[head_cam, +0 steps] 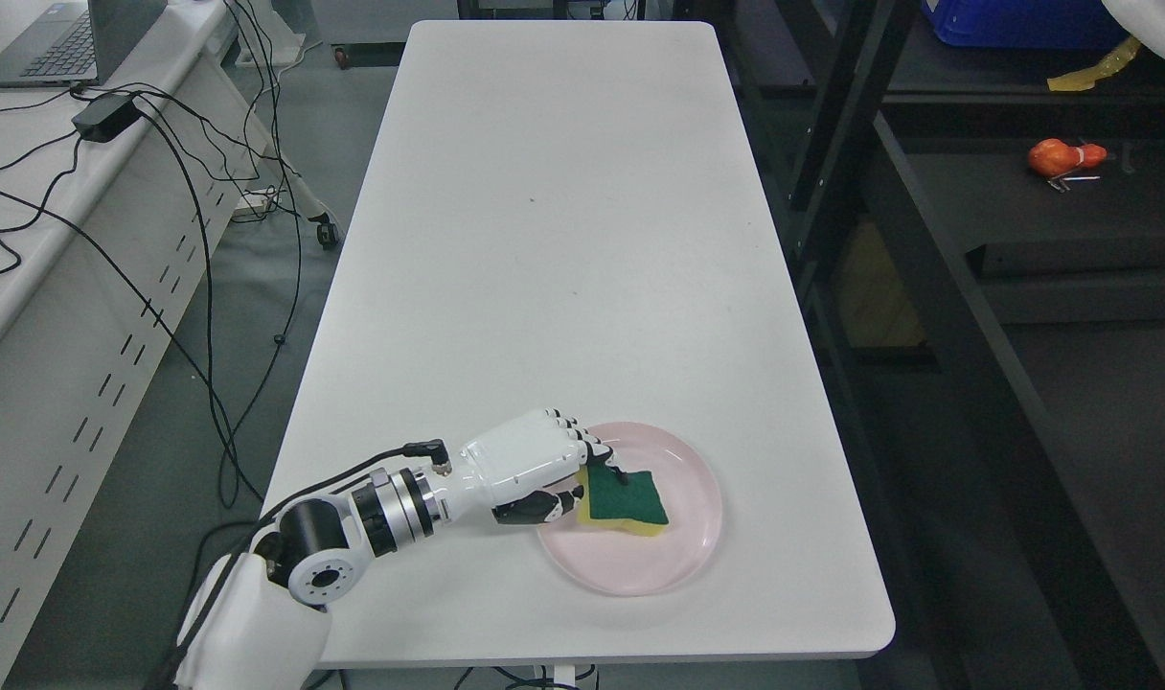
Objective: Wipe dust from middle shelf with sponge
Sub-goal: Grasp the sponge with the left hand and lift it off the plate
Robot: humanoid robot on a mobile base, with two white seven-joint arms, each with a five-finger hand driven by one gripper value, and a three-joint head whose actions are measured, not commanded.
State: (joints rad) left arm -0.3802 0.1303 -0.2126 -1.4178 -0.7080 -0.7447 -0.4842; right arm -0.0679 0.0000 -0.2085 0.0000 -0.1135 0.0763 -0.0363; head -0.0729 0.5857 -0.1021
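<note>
Fingers (pixel 597 455) of left hand (pixel 530 465) curled over near edge of sponge (pixel 626 498), thumb beneath (pinch apparently closing for lift-off). Sponge flat, green side up, in pink plate (pixel 688 556) on white table (pixel 544 240); dark shelf unit (pixel 1023 230) to right.

A long white bench (pixel 563 240) was seen from above, with a pink plate (pixel 683 556) set near its front edge. A sponge (pixel 630 498), green on top and yellow beneath, lay on the plate. The left robot hand (pixel 544 470) was extended from the lower left, its fingers (pixel 597 450) curled over the sponge's left edge and touching it. A dark shelf unit (pixel 927 240) stood to the right of the bench, with an orange object (pixel 1062 155) lying on one shelf. A laptop (pixel 56 43) and black cables (pixel 190 192) were seen at the left.
</note>
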